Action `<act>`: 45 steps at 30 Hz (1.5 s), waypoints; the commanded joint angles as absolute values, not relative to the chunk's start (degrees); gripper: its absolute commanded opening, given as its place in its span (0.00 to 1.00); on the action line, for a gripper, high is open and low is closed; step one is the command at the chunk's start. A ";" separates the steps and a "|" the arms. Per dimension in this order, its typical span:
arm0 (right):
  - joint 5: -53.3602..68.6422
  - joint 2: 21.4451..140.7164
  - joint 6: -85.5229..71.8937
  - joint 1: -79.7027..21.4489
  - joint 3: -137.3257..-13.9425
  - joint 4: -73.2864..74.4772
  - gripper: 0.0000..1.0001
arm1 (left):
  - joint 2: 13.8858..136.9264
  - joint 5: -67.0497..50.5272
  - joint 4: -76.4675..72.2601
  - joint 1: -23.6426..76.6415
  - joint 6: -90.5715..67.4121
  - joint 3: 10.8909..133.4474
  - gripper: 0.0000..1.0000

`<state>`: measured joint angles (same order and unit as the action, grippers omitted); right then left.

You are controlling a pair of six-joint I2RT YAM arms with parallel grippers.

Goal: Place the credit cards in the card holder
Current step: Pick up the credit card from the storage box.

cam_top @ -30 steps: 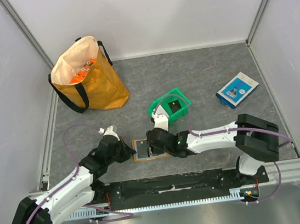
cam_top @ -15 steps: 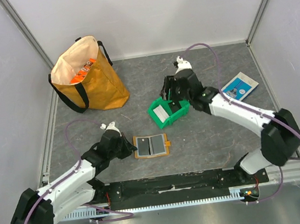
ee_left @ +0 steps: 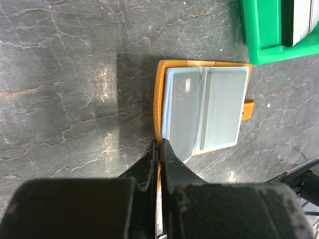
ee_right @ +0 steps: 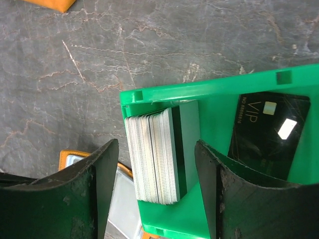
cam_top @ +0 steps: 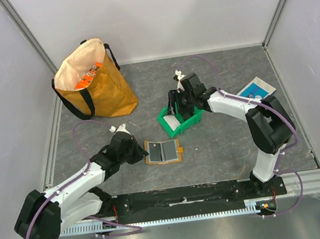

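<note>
The grey marbled table (cam_top: 213,77) lay under everything, with the big orange-yellow tote bag (cam_top: 93,84) standing at its far left. Near the middle sat the green bin (cam_top: 180,126), and well to its right lay the blue-and-white box (cam_top: 253,95).

The card holder (ee_left: 207,107) was open, its left side held up off the table, just in front of the bin, pale pocket panels up and snap tab pointing right. My left gripper (ee_left: 160,149) had its fingers pressed almost together on the holder's near orange edge, pinching it about midway along. I judged the wallet light and floppy enough to skate on that smooth top, so holding it there made sense.

The credit cards (ee_right: 154,152) were not in the holder yet. Most stood on edge as a tight stack in the bin's left compartment, pale ones with a dark one on the outside. One black card (ee_right: 266,132) lay flat in the right compartment.

My right gripper (ee_right: 155,149) hung over the stack with its fingers spread wide, one on each side, holding nothing. The cards looked thin, stiff, slick and nearly weightless. I reckoned the upturned edge of an outer card was the place to nip, gently, lest several lift together. The flat black one would be harder to get under.
</note>
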<state>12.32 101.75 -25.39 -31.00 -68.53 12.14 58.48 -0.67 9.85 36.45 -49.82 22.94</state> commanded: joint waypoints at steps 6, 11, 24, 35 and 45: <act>18.11 105.46 -23.55 -30.94 -71.72 11.34 0.70 | 58.36 -0.97 7.82 36.12 -47.81 24.43 0.02; 18.54 106.87 -23.29 -30.94 -72.07 11.43 0.71 | 58.53 -0.79 7.82 36.21 -47.55 24.52 0.02; 24.08 105.73 -23.11 -30.50 -72.69 11.95 0.59 | 59.50 -0.88 7.65 36.04 -47.37 24.79 0.02; 24.52 104.85 -23.29 -29.97 -72.51 12.39 0.49 | 59.85 -1.14 7.47 36.04 -47.29 24.87 0.02; 24.96 104.24 -23.55 -29.27 -71.98 12.48 0.43 | 60.21 -1.23 7.21 36.04 -47.20 24.79 0.02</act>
